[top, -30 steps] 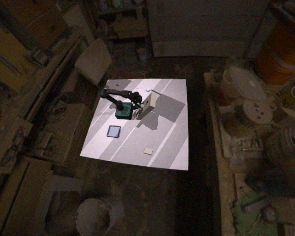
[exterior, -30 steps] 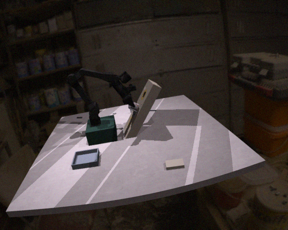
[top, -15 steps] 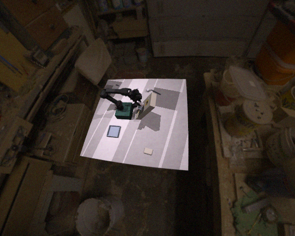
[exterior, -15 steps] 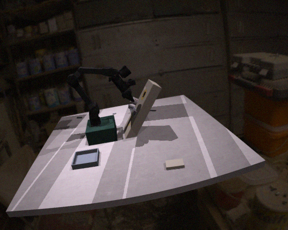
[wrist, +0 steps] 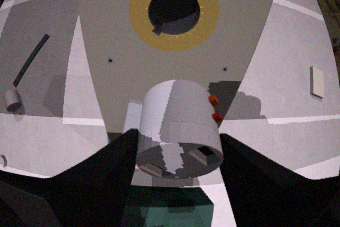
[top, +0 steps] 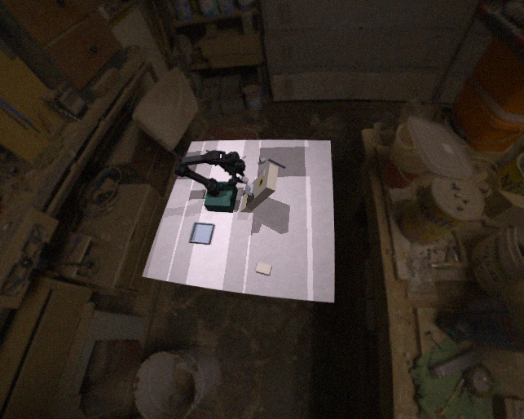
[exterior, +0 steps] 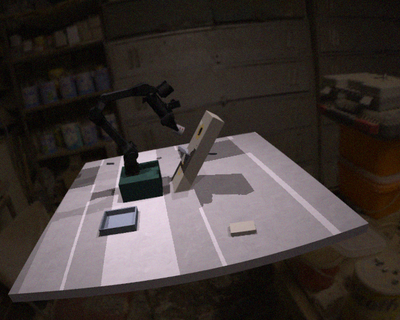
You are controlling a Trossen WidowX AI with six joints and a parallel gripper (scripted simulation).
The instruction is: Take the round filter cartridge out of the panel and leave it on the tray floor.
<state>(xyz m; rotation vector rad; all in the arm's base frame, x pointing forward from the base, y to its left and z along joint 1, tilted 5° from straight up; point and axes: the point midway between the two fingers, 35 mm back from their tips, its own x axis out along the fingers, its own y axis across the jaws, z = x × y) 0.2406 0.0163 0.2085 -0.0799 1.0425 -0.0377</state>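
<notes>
The filter cartridge (wrist: 176, 116) (exterior: 180, 129) (top: 244, 179) is a pale cylinder with two dark slots on its end face and small red and orange tabs on its side. It is out of the panel. My gripper (wrist: 178, 138) is shut on it, one finger on each side, and holds it in the air in front of the panel. The tilted service panel (wrist: 165, 66) (top: 270, 184) (exterior: 204, 145) has an empty round hole inside a yellow ring. The blue-grey tray (top: 202, 233) (exterior: 119, 220) lies empty on the table, well away from the cartridge.
The green base block (top: 220, 200) (exterior: 140, 185) carries the arm, between the tray and the panel. A small ledge (exterior: 183, 150) sticks out low on the panel's front. A cream block (top: 263, 268) (exterior: 242, 228) lies at the table's front. A dark rod (wrist: 31, 60) lies behind the panel.
</notes>
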